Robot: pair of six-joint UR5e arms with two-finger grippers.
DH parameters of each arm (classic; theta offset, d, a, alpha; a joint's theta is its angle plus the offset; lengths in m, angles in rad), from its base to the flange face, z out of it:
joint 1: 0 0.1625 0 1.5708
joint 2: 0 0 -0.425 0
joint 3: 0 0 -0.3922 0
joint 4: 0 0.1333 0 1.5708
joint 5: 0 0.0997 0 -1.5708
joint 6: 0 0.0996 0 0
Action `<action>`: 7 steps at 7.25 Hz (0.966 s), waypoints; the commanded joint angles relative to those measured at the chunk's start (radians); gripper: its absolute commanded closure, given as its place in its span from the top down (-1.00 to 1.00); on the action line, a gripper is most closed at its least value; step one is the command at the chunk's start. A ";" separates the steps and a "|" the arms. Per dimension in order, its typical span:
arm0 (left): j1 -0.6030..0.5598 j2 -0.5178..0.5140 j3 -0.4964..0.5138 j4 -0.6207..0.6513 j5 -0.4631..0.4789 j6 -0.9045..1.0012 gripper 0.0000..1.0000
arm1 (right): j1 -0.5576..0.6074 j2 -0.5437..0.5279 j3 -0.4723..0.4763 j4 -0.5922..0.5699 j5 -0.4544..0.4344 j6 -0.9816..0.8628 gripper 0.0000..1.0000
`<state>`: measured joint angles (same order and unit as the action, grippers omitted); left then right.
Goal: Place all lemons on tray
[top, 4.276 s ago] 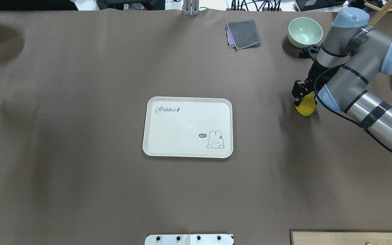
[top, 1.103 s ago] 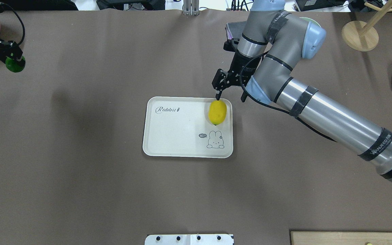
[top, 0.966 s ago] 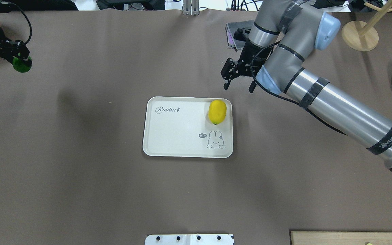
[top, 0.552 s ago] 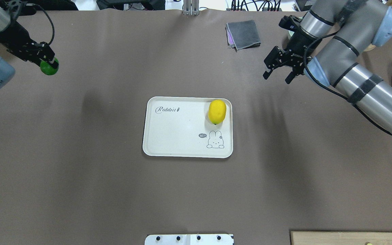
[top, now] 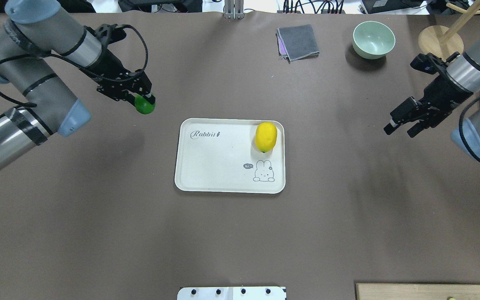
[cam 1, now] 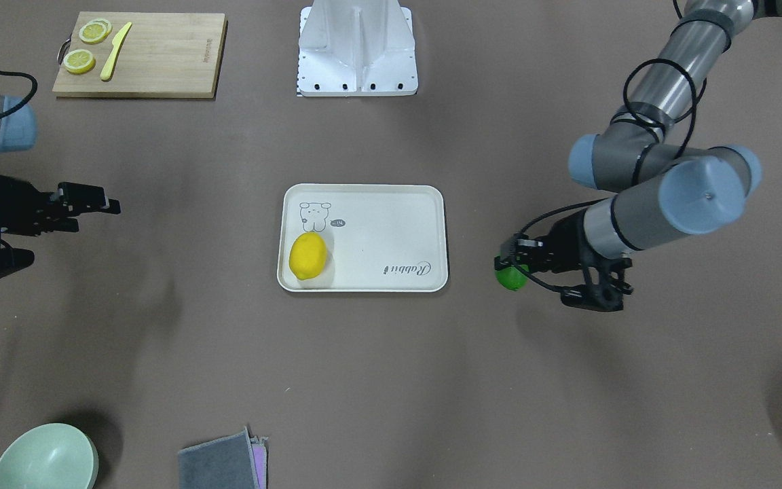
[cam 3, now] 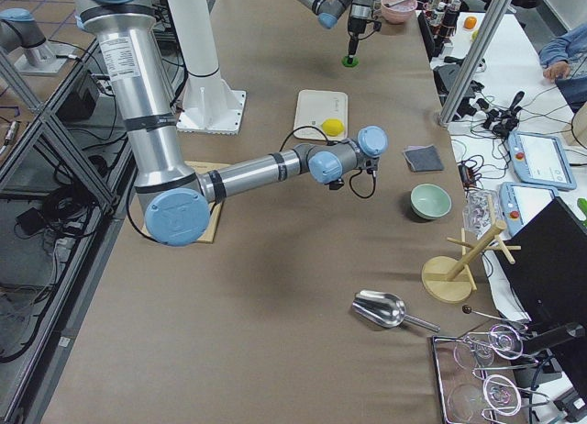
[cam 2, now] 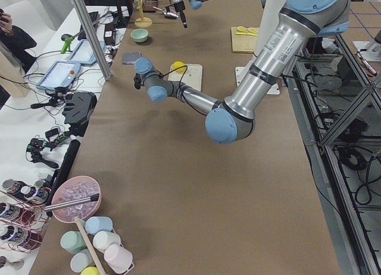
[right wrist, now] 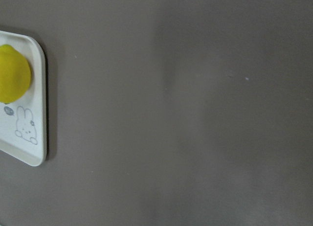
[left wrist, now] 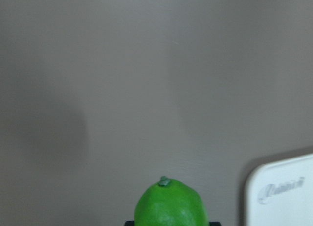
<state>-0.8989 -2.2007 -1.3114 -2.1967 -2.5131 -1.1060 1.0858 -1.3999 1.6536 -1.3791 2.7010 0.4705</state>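
The left gripper [top: 143, 99] has its jaws closed on the green lemon [top: 145, 106], pinching the fruit by its upper part so that most of the glossy skin hangs out below the fingers. It hangs just off the far left corner of the tray [top: 215, 166], near the rim but not over it. The left wrist view shows the lemon's stem nub pointing ahead and the tray's rounded corner, with its script lettering, at the lower right. The yellow lemon [top: 266, 136] lies on the tray, close against the far right corner, lengthwise along the short edge and just above the small rabbit drawing; nothing grips it. The right gripper [top: 398, 132] is well apart from the tray on the robot's right side, fingers spread wide with nothing between them — its wrist camera looks down on bare brown table cover [top: 98, 233] with the tray's edge and the yellow lemon at the left border. On the far side of the table sit a pale green bowl [top: 373, 39] and a folded grey cloth [top: 298, 41], apart from each other. By the robot's base lies a wooden cutting board [cam 1: 153, 54] bearing lemon slices [cam 1: 80, 61] and a yellow knife [cam 1: 114, 60].
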 commanded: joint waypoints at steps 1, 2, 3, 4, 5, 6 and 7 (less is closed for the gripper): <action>0.101 -0.074 0.006 -0.002 0.028 -0.072 -1.00 | 0.087 -0.150 0.138 0.005 -0.206 -0.016 0.96; 0.133 -0.080 0.011 -0.008 0.067 -0.071 -1.00 | 0.170 -0.174 0.138 0.000 -0.220 -0.021 0.96; 0.170 -0.100 0.020 -0.006 0.083 -0.071 -1.00 | 0.233 -0.183 0.133 -0.049 -0.243 -0.021 0.98; 0.187 -0.112 0.029 -0.003 0.083 -0.072 -1.00 | 0.291 -0.198 0.130 -0.111 -0.257 -0.027 0.99; 0.189 -0.113 0.031 -0.003 0.085 -0.071 -0.54 | 0.333 -0.212 0.126 -0.118 -0.309 -0.032 1.00; 0.189 -0.094 0.029 -0.017 0.085 -0.068 -0.17 | 0.362 -0.215 0.112 -0.126 -0.322 -0.053 1.00; 0.189 -0.082 0.026 -0.020 0.085 -0.063 0.96 | 0.390 -0.209 0.089 -0.152 -0.322 -0.082 1.00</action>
<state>-0.7117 -2.2967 -1.2836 -2.2101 -2.4289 -1.1734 1.4372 -1.6102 1.7650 -1.5050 2.3905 0.4176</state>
